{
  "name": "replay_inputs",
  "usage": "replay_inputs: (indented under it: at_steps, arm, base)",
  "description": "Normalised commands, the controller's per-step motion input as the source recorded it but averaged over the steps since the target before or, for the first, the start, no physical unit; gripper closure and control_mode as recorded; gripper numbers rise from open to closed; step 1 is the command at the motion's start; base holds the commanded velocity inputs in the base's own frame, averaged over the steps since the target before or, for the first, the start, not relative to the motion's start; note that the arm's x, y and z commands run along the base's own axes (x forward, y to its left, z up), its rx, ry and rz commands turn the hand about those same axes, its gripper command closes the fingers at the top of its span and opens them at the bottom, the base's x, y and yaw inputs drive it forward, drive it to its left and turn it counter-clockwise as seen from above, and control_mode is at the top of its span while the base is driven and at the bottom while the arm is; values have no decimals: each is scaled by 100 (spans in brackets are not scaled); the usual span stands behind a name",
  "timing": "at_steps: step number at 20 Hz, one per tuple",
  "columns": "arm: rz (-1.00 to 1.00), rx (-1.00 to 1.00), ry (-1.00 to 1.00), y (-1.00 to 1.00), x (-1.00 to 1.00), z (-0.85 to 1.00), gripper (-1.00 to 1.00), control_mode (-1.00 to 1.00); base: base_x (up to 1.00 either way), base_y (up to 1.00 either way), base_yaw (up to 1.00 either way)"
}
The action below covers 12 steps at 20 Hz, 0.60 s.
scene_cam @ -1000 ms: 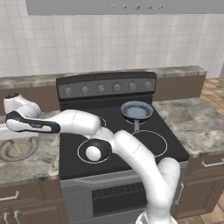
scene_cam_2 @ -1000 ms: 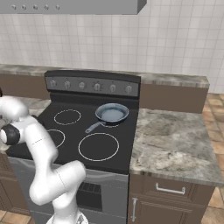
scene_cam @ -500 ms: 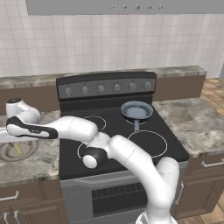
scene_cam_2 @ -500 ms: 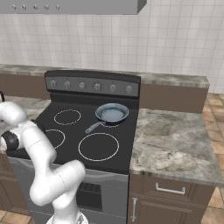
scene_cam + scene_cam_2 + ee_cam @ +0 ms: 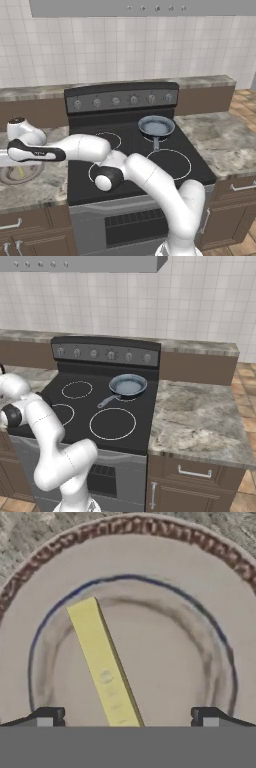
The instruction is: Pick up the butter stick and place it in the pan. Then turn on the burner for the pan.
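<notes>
Butter stick (image 5: 105, 669): pale yellow, darker olive along one side face, lying between the gripper's (image 5: 125, 716) dark finger tips
Plate (image 5: 210, 607) under the hand: beige, thin blue ring around the well, brown patterned band at the rim
Pan (image 5: 156, 127), well to the gripper's right: grey-blue bowl, grey-blue handle
Stove top (image 5: 90, 406): black with white burner rings; grey knobs (image 5: 116, 101) on a dark panel
Counter (image 5: 195, 421): mottled grey-brown stone
Wall tiles (image 5: 100, 50): off-white
Cabinets (image 5: 200, 486): brown
Arm (image 5: 150, 175): white, dark joints
</notes>
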Motion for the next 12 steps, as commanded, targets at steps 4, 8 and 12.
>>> replay_inputs:
  at_steps: [4,8,12]
  arm:
    - [0,-9,2,28,0,0,-100,-100]
    - [0,-8,2,17,0,0,-100,-100]
    - [0,-7,6,12,1,0,-100,-100]
  base:
    - [0,0,0]
    - [0,0,0]
    - [0,0,0]
